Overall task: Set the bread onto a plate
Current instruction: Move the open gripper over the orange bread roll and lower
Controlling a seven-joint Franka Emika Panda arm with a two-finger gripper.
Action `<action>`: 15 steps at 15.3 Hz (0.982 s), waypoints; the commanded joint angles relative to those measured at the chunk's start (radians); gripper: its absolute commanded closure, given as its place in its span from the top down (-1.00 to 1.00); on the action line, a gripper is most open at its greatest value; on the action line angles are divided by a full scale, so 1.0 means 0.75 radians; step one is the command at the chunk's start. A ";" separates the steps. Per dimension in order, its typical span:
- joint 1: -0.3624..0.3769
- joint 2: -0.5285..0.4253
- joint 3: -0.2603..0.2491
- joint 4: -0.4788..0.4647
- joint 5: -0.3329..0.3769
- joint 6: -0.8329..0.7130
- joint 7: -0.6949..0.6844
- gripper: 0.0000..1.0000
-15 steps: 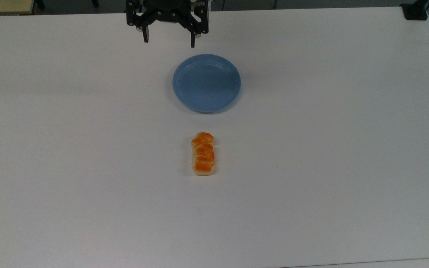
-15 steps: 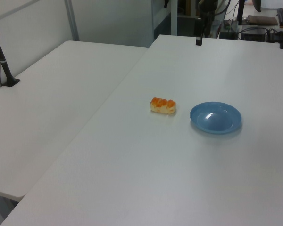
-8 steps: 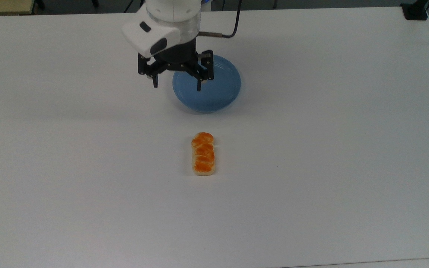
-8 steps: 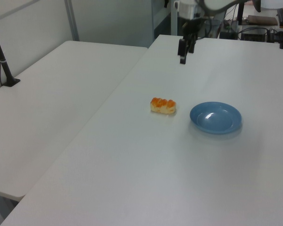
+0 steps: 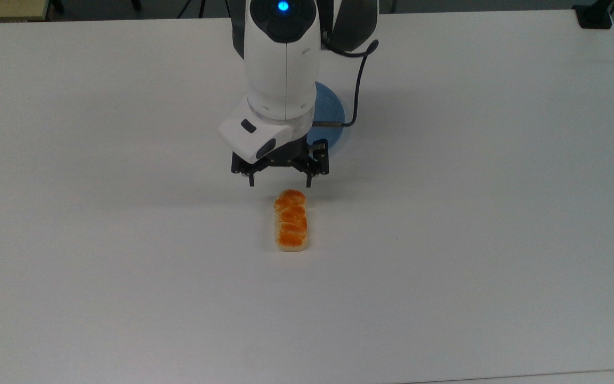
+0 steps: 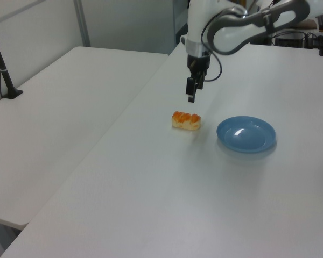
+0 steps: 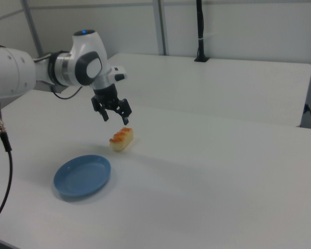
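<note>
Right view, left to right: the plate [image 7: 82, 176] lies on the white table [image 7: 207, 176], near the bread's [image 7: 121, 138] lower-left side. The gripper [image 7: 115, 118], fingers spread apart and empty, hangs just above the bread's far end. The bread rests on the table, apart from the plate.

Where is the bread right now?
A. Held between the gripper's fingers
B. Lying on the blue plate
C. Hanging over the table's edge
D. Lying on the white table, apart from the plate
D. The bread lies flat on the white table, clear of the blue plate, while the open gripper hovers above its near end without touching it.
</note>
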 commanded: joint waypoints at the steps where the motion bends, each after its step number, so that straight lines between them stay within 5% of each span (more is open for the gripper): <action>1: 0.010 0.105 -0.010 0.042 -0.004 0.133 0.021 1.00; 9: 0.029 0.242 -0.010 0.042 -0.023 0.301 0.125 0.94; 11: 0.029 0.248 -0.010 0.042 -0.023 0.303 0.127 0.62; 13: 0.029 0.255 -0.010 0.040 -0.017 0.309 0.129 -0.27; 15: 0.031 0.250 -0.010 0.040 -0.012 0.307 0.172 -0.48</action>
